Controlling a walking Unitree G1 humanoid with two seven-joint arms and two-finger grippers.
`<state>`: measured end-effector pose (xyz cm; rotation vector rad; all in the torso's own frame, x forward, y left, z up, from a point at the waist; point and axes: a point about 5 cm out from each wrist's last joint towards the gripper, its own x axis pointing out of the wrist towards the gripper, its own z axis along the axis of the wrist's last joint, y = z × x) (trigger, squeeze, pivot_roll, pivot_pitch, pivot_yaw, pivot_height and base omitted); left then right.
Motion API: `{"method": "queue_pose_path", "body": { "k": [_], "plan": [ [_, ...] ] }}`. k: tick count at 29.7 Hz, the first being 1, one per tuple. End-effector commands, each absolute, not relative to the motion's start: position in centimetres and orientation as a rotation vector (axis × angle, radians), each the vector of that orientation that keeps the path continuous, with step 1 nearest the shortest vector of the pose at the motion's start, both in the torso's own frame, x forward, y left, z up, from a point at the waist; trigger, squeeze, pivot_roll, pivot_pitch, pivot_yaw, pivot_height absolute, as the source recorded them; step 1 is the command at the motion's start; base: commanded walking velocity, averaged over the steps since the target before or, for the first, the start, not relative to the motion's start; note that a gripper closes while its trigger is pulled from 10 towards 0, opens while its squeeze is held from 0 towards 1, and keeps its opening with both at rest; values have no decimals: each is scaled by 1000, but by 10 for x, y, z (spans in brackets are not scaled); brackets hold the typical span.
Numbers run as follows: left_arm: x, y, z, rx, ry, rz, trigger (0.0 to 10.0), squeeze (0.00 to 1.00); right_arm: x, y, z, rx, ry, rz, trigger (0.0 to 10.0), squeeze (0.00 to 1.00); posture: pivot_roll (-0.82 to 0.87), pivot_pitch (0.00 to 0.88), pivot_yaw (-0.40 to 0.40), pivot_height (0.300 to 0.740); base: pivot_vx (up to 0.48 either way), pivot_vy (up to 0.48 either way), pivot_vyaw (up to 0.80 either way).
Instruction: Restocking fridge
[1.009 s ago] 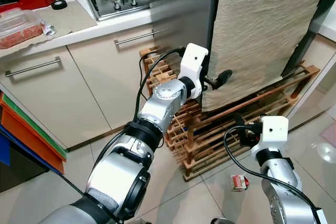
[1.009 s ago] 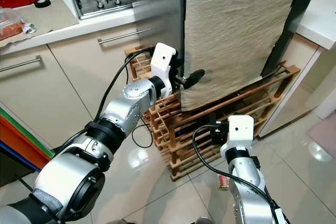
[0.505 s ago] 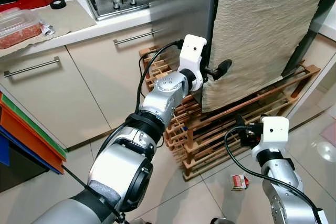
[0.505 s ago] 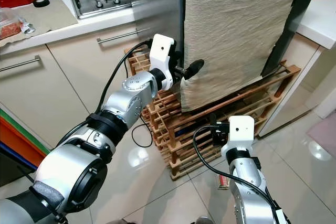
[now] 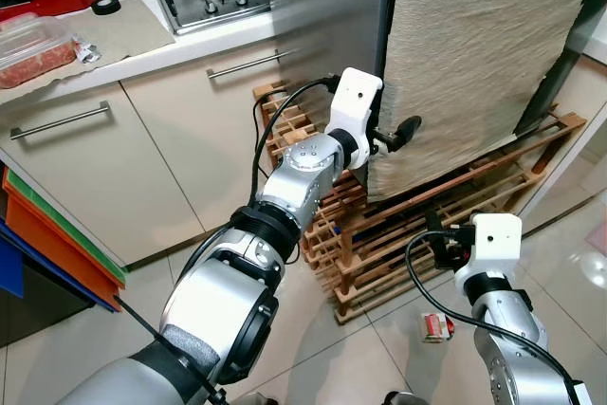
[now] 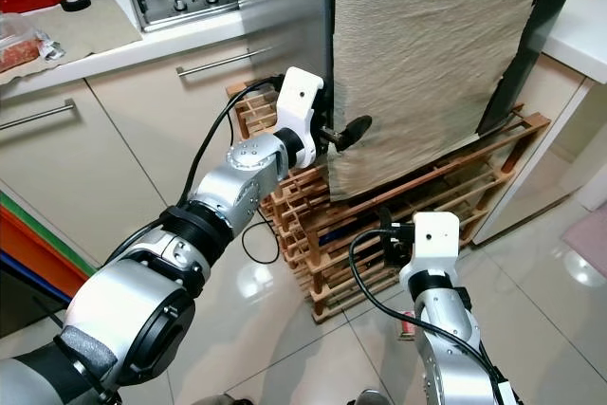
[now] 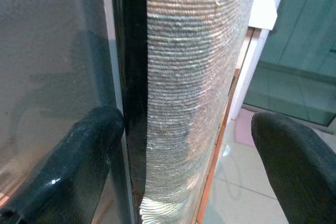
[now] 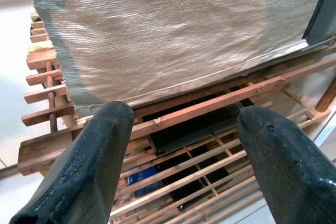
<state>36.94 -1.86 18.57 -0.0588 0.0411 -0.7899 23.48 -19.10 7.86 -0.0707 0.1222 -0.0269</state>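
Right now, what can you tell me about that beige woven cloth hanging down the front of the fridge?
The beige woven cloth is a coarse, ribbed fabric, slightly wrinkled, draped flat over the front of the tall steel fridge and hanging to just above the wooden slatted rack. Its bottom edge is hemmed and its lower left corner curls a little. The left gripper is open at the cloth's left edge, one finger in front of the fabric and the other by the dark door seam.
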Motion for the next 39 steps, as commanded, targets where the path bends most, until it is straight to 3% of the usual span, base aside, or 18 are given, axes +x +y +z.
{"method": "queue_pose_path", "body": {
  "k": [1, 6, 15, 23, 24, 39],
  "plan": [
    [307, -127, 213, -195, 7, -1098, 10000, 0, 233, -189, 79, -68, 122, -33, 10000, 0, -147, 59, 131, 740, 0, 0, 0],
    [301, -134, 219, -263, 30, -1150, 10000, 0, 233, -188, 79, -65, 123, -34, 10000, 0, -146, 60, 135, 740, 0, 0, 0],
    [272, -136, 237, -373, -74, -1543, 10000, 0, 233, -187, 73, -65, 137, -29, 10000, 0, -138, 59, 133, 740, 0, 0, 0],
    [261, -132, 240, -381, -103, -1663, 10000, 0, 233, -187, 71, -67, 148, -23, 10000, 0, -133, 56, 130, 740, 0, 0, 0],
    [257, -125, 244, -404, -113, -1746, 10000, 0, 232, -187, 68, -69, 159, -16, 10000, 0, -127, 55, 128, 740, 0, 0, 0],
    [260, -116, 250, -424, -116, -1767, 10000, 0, 240, -183, 64, -69, 182, 19, 10000, 0, -122, 43, 120, 740, 0, 0, 0]
  ]
}}
